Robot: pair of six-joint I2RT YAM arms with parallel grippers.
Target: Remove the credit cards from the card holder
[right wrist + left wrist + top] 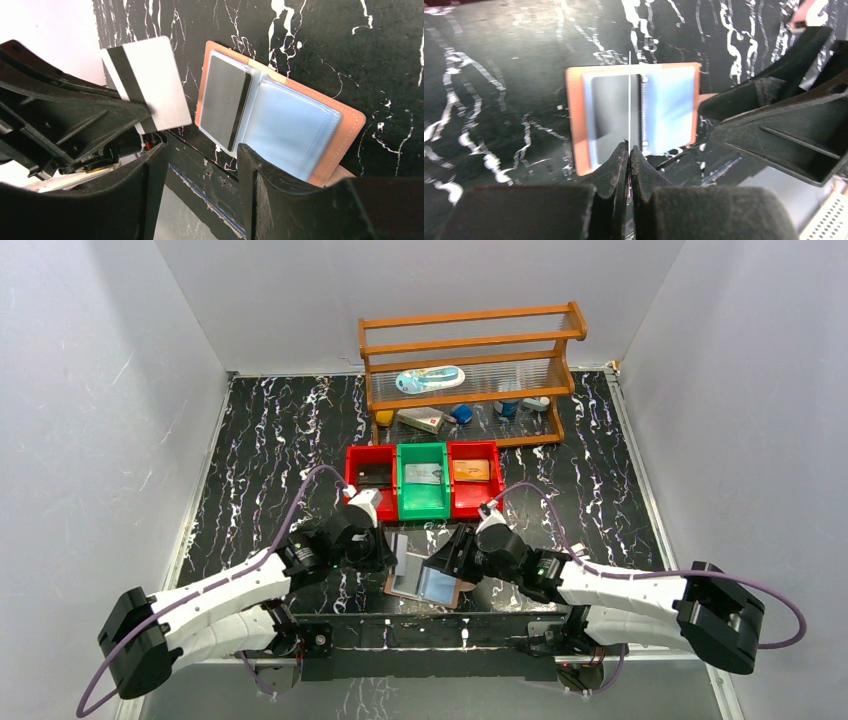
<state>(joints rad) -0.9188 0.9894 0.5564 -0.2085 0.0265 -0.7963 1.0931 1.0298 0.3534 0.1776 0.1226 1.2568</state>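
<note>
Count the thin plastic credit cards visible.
5: black card, left red bin; grey card, green bin; orange card, right red bin; silver card, in left gripper; dark card, pinkish-brown leather card holder. Others may be hidden.

Lab robot cell: grey partition walls (100, 390), black marbled tabletop (265, 440)

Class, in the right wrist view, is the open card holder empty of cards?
No, a dark card sits in a clear sleeve of the card holder.

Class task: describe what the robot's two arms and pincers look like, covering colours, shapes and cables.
The left arm and right arm have white shells, bulky black joints and a looping purple cable each. The left pincer and right pincer are chunky, tapered and matte black.
</note>
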